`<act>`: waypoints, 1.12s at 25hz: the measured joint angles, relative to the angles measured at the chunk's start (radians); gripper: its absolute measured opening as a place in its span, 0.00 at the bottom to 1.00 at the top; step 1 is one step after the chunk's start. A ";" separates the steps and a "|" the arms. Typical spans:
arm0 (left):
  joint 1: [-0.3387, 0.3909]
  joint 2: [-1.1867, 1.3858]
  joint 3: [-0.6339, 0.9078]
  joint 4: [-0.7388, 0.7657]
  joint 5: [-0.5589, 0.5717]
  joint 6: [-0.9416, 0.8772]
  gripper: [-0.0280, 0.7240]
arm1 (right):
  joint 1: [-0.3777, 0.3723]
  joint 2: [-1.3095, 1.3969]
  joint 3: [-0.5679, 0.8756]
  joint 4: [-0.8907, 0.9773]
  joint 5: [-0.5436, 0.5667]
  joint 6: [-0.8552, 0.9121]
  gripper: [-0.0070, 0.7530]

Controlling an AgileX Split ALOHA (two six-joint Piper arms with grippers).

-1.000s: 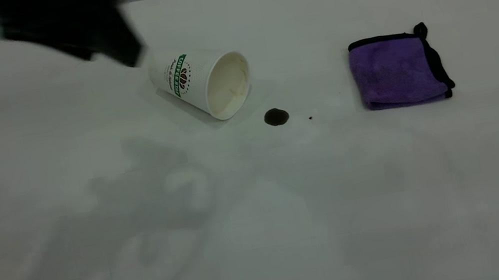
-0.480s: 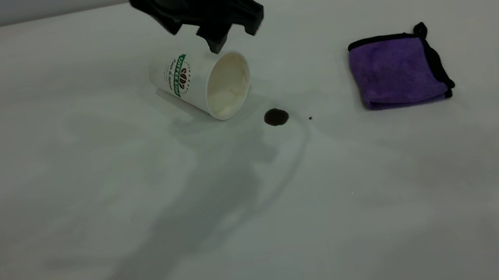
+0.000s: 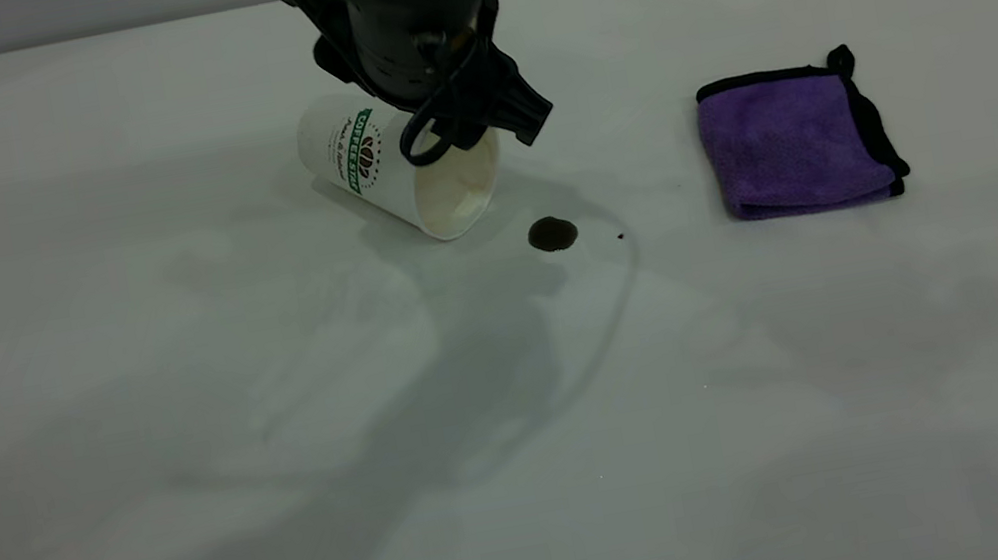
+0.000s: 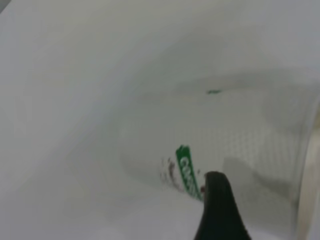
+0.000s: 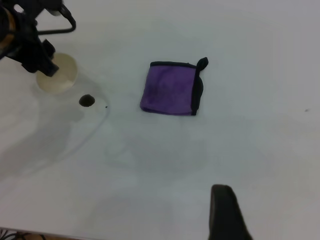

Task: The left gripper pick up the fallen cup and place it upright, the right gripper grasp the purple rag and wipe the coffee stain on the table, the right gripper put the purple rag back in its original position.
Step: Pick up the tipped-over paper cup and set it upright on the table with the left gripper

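Surface [image 3: 179, 425]: plain white, carries every item listed.

Left gripper [image 3: 488, 125]: round hole-dotted black body with a looped cable, directly over the cup near its rim end and touching or nearly touching it. From its wrist view the cup wall fills the frame just behind one fingertip [image 4: 218, 210]. Whether the fingers are spread or closed cannot be told. Clearly the nearer arm to the cup.

Purple rag [image 3: 795, 141]: folded, black edging, corner loop at the far corner; well apart to the right of the cup, untouched.

Cup [image 3: 368, 165]: white paper, lying on its side. Long axis runs diagonally, base toward the far left, open mouth toward the near right and the stain. Judged: the grasp has to span the wall across this axis. Green band carries white lettering, apparently "COFFEE", remainder illegible; bean emblem beside it.

Coffee stain [image 3: 552, 234]: dark blot just beyond the cup mouth, between cup and rag.

Right gripper [image 5: 227, 215]: held back from the rag; only one fingertip shows, so spread cannot be told.
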 joint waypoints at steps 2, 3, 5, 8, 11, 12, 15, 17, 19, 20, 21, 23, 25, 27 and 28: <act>0.000 0.011 0.000 0.037 -0.013 -0.031 0.75 | 0.000 0.000 0.000 0.000 0.000 0.000 0.65; 0.000 0.017 -0.001 0.053 -0.016 -0.044 0.75 | 0.000 0.000 0.000 0.000 0.000 0.000 0.65; 0.000 0.026 -0.006 0.084 -0.018 -0.077 0.75 | 0.000 0.000 0.000 0.000 0.000 0.000 0.65; 0.000 0.045 -0.019 0.101 -0.018 -0.095 0.75 | 0.000 0.000 0.000 0.000 0.000 0.000 0.65; 0.000 0.062 -0.033 0.103 -0.019 -0.099 0.75 | 0.000 0.000 0.000 0.000 0.000 0.000 0.65; 0.000 0.069 -0.035 0.103 -0.018 -0.100 0.75 | 0.000 0.000 0.000 0.000 0.000 0.000 0.65; 0.000 0.086 -0.045 0.104 0.002 -0.100 0.75 | 0.000 0.000 0.000 0.001 0.000 0.000 0.65; 0.001 0.102 -0.058 0.105 0.025 -0.100 0.75 | 0.000 0.000 0.000 0.001 0.000 0.000 0.65; 0.005 0.120 -0.062 0.112 0.029 -0.102 0.74 | 0.000 0.000 0.000 0.001 0.000 0.000 0.65; 0.005 0.127 -0.064 0.126 0.038 -0.109 0.74 | 0.000 0.000 0.000 0.001 0.000 0.000 0.65; 0.005 0.132 -0.065 0.143 0.050 -0.121 0.73 | 0.000 0.000 0.000 0.001 0.000 0.000 0.65; 0.005 0.139 -0.066 0.192 0.068 -0.161 0.69 | 0.000 0.000 0.000 0.001 0.000 0.000 0.65; 0.005 0.144 -0.066 0.236 0.084 -0.204 0.62 | 0.000 0.000 0.000 0.001 0.000 0.000 0.65; 0.005 0.145 -0.066 0.282 0.103 -0.233 0.49 | 0.000 0.000 0.000 0.001 0.000 0.000 0.65; 0.005 0.145 -0.066 0.296 0.118 -0.238 0.39 | 0.000 0.000 0.000 0.001 0.000 0.000 0.65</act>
